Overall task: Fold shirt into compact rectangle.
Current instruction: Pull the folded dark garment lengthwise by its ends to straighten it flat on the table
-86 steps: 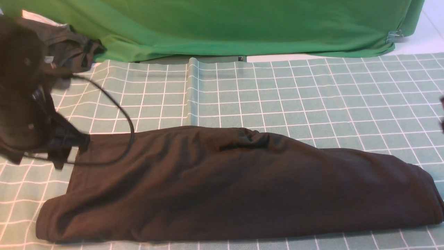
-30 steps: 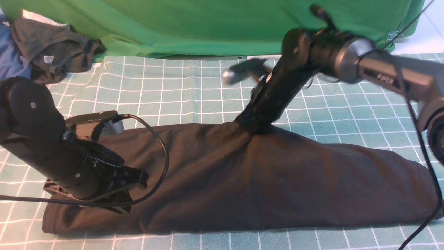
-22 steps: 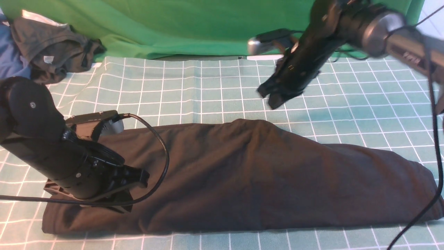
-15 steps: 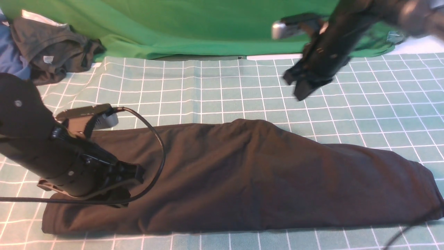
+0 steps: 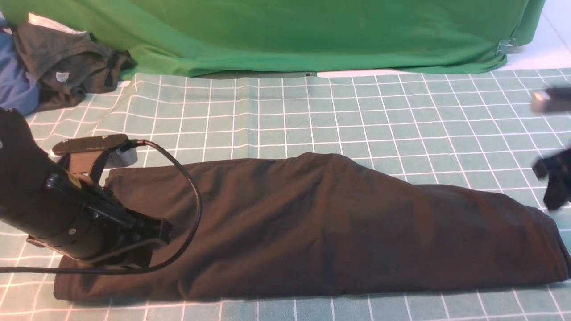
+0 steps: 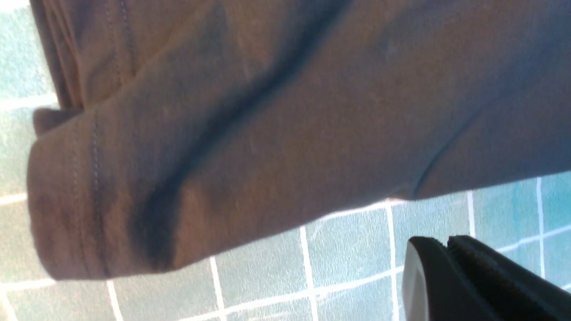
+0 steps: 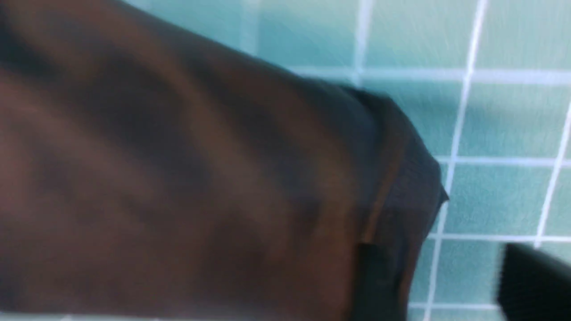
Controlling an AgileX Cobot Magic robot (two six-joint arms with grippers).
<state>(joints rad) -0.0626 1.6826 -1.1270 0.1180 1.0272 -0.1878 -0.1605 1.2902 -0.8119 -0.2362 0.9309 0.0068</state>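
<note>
The left fingers (image 6: 473,281) were pressed together and empty, at the left end of the shirt (image 5: 312,223). The right fingers (image 7: 535,285) stood apart, holding nothing, beside its right end. The black shirt lay folded in a long band across the checked surface (image 5: 312,116).

Soft, even light fills the front view, leaving only a thin shadow under the near edge of the shirt (image 5: 312,232) and a warm pink cast at the lower left corner. The right arm's fingers (image 5: 557,191) smear with motion at that view's edge, the right wrist view is blurred throughout, and the left wrist view shows the shirt's stitching sharply.
</note>
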